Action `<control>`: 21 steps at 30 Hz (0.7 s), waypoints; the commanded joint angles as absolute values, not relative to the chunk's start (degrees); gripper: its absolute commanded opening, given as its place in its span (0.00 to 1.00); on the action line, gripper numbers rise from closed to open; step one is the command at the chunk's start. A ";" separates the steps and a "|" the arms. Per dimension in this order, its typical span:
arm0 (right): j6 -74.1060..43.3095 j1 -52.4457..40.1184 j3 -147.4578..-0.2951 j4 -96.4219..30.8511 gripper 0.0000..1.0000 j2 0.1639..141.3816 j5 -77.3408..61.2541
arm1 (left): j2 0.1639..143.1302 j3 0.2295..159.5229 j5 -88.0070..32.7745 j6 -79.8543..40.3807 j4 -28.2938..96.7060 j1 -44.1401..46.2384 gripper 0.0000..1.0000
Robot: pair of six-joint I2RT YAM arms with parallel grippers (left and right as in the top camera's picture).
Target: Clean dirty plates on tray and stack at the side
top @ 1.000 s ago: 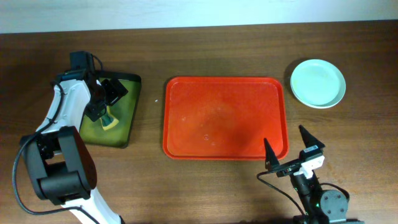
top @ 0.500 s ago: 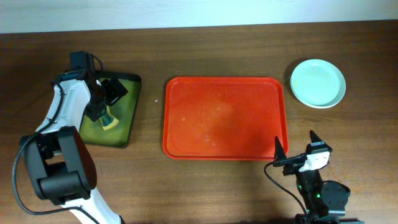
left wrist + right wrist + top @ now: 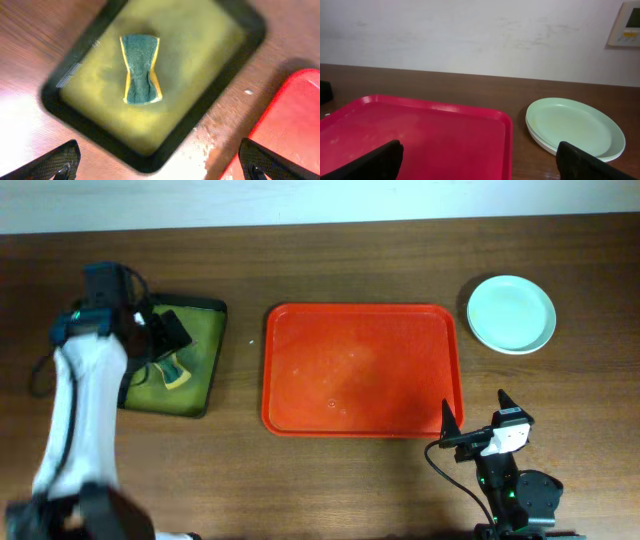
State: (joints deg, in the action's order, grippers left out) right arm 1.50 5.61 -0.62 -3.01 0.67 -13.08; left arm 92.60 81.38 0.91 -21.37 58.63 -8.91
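At the left of the overhead frame, your left arm (image 3: 82, 395) has swung off the spot it held half a second ago and blurs as it goes. The left gripper (image 3: 159, 165) is spread wide and empty, and the sponge (image 3: 140, 69) lies released on the olive tray (image 3: 210, 55) beneath it. At centre, the red tray (image 3: 360, 370) is bare, with no plate on it. At lower right, the right gripper (image 3: 480, 162) is likewise splayed and holds nothing. It has not shifted since drawing back off the tray's corner. The plates (image 3: 511, 313) sit stacked at upper right on the table (image 3: 330, 260), just beside the red tray. Read this as the job essentially done, with both arms retiring.
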 commanded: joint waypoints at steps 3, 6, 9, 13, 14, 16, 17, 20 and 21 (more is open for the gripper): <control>1.28 6.09 -0.32 -3.29 0.99 0.25 -12.80 | 60.23 51.35 2.83 -1.83 36.56 0.56 0.99; 1.28 6.09 -0.32 -3.27 0.98 0.25 -12.80 | 30.87 34.81 2.79 -1.87 34.52 1.13 0.99; 1.28 6.09 -0.32 -3.29 0.98 0.25 -12.80 | 14.13 27.35 -1.78 4.16 30.20 1.13 0.99; 1.28 6.09 -0.32 -3.29 0.98 0.25 -12.80 | 3.70 11.66 -9.23 9.91 9.91 0.95 0.99; 1.28 6.09 -0.32 -3.29 0.98 0.25 -12.80 | 2.57 9.30 -8.78 9.89 6.39 0.95 0.99; 1.28 6.09 -0.32 -3.27 0.98 0.25 -12.82 | 0.25 4.19 -0.99 0.32 -0.03 0.30 0.99; 1.28 6.09 -0.32 -3.29 0.98 0.25 -12.80 | 0.27 2.46 -0.64 -0.95 -1.67 -0.86 0.99; 1.28 6.09 -0.32 -3.27 0.98 0.25 -12.82 | 0.27 0.47 -0.21 -2.42 -0.30 -2.81 0.99; 1.28 6.09 -0.32 -3.29 0.98 0.25 -12.80 | 0.27 0.47 1.06 -2.42 0.69 -2.83 0.99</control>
